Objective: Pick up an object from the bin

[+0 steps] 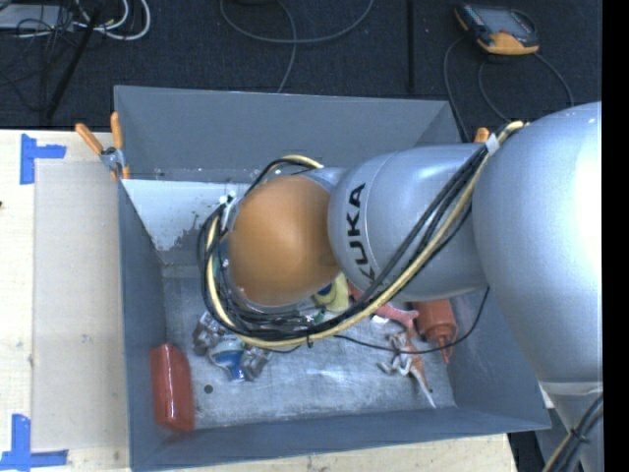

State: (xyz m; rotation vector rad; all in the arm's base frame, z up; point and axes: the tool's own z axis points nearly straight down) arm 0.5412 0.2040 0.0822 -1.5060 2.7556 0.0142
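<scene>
My gripper hangs under the orange dome, low over the left part of the bin floor. Its two grey fingertips stand apart, so it is open. A small blue thing lies on the floor between them, partly hidden by the fingers. A red cylinder lies lengthwise against the bin's left wall, a little left of and below the gripper.
At the right of the bin lie an orange-red bottle-like thing, a pink piece and a small tan figure. A yellow-green thing peeks out under the arm. The arm and its cables cover the bin's middle.
</scene>
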